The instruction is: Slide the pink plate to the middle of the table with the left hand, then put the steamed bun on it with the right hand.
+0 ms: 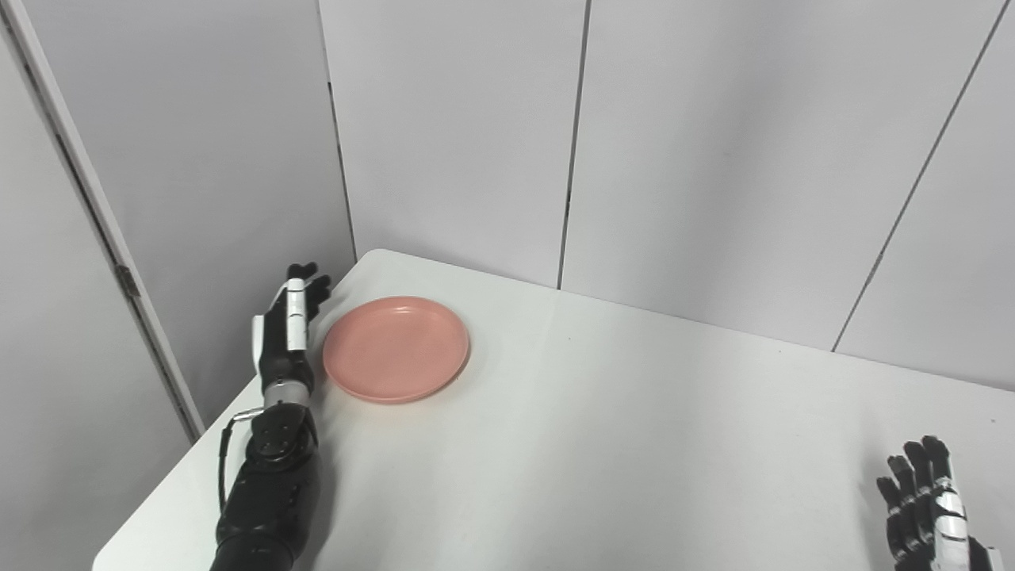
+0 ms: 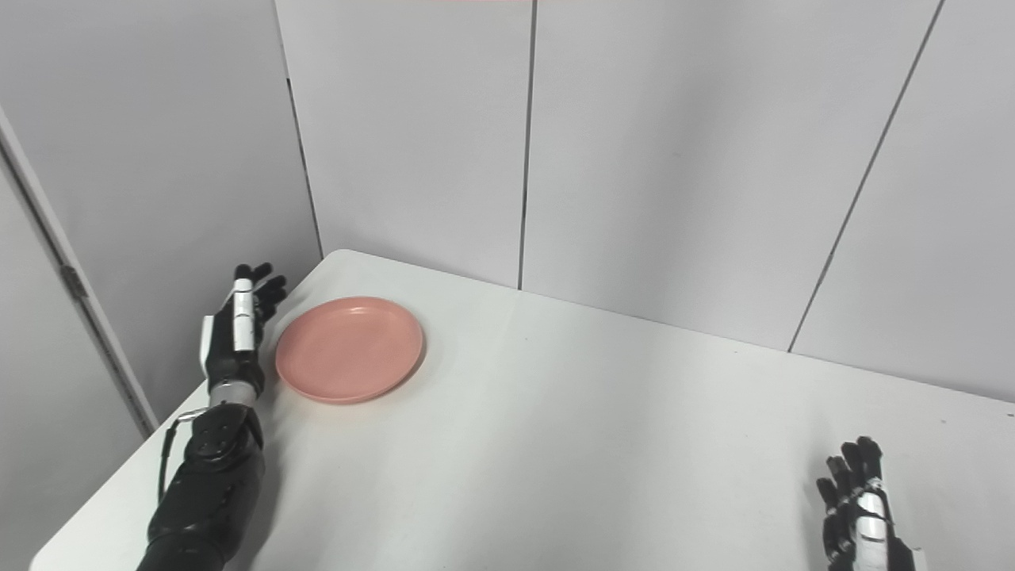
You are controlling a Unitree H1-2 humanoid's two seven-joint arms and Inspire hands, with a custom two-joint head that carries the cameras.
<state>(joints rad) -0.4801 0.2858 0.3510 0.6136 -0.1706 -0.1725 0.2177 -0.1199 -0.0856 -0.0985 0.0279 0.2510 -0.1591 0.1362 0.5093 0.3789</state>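
Note:
The pink plate lies empty on the white table near its far left corner. My left hand stands on edge just left of the plate, open, with fingers straight and pointing away; I cannot tell whether it touches the rim. My right hand is open and empty at the bottom right, above the table's near right part. No steamed bun is in view.
Grey wall panels stand close behind the table's far edge. The table's left edge runs right beside my left forearm.

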